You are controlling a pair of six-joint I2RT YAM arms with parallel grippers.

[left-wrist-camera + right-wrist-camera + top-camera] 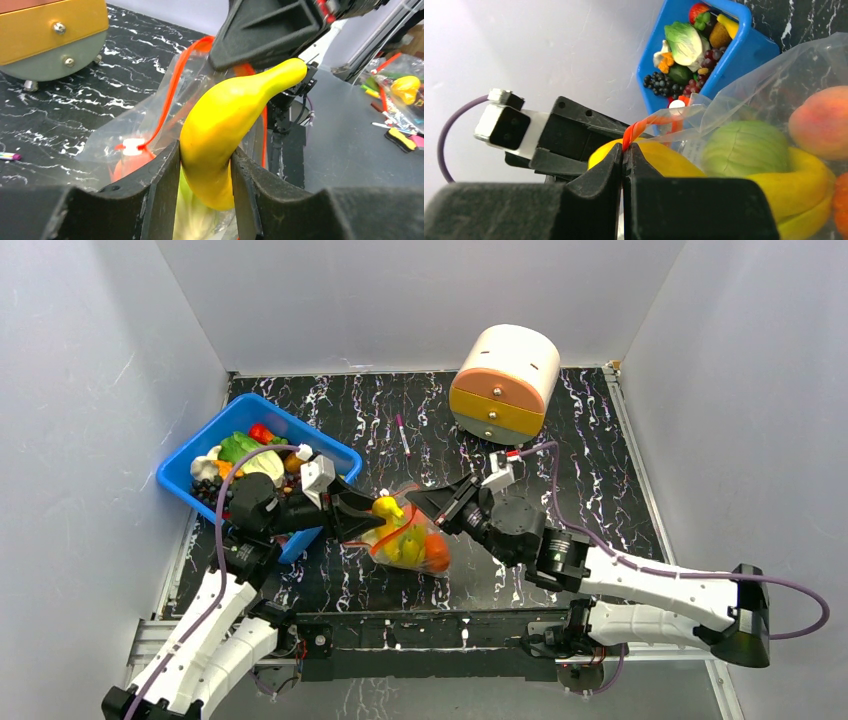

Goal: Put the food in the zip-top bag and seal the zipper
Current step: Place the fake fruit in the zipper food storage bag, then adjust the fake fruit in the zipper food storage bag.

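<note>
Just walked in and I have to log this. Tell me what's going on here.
The left tool grips a yellow banana at the mouth of the clear zip-top bag. The right tool is pinched shut on the red-orange zipper strip, holding that mouth up. A green cabbage, another banana and a peach-coloured fruit already lie in the bag. More toy food sits in the blue bin.

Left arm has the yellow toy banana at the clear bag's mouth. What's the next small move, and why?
Probably ease the left gripper forward and down, pushing the yellow plastic banana deeper into the clear crinkly bag before opening. The banana is clamped at the mouth, not yet among the fruit inside, while the right gripper pinches the red-orange zipper strip.
</note>
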